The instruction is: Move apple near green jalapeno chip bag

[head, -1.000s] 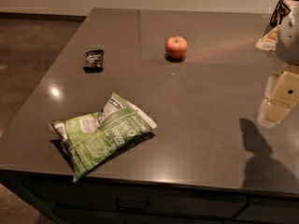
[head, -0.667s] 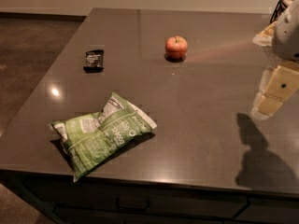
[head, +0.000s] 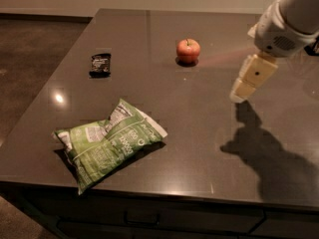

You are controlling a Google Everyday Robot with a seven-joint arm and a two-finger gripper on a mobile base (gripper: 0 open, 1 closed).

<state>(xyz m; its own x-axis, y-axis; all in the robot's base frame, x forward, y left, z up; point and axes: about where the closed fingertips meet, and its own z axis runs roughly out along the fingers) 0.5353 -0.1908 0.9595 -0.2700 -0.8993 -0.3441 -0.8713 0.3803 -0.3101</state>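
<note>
The apple (head: 188, 50), small, red with yellowish patches, sits upright on the dark table at the far middle. The green jalapeno chip bag (head: 107, 142), crinkled light green with white text, lies near the table's front left edge, well apart from the apple. My gripper (head: 244, 87) hangs from the white arm at the right, above the table, to the right of and nearer than the apple. It holds nothing that I can see.
A small black wrapper (head: 100, 63) lies at the far left of the table (head: 199, 133). The table's front edge runs along the bottom, with a drawer front below. The arm's shadow falls on the right side of the table.
The arm and gripper have moved left and further into view, toward the apple. The apple, bag and wrapper have not moved.
</note>
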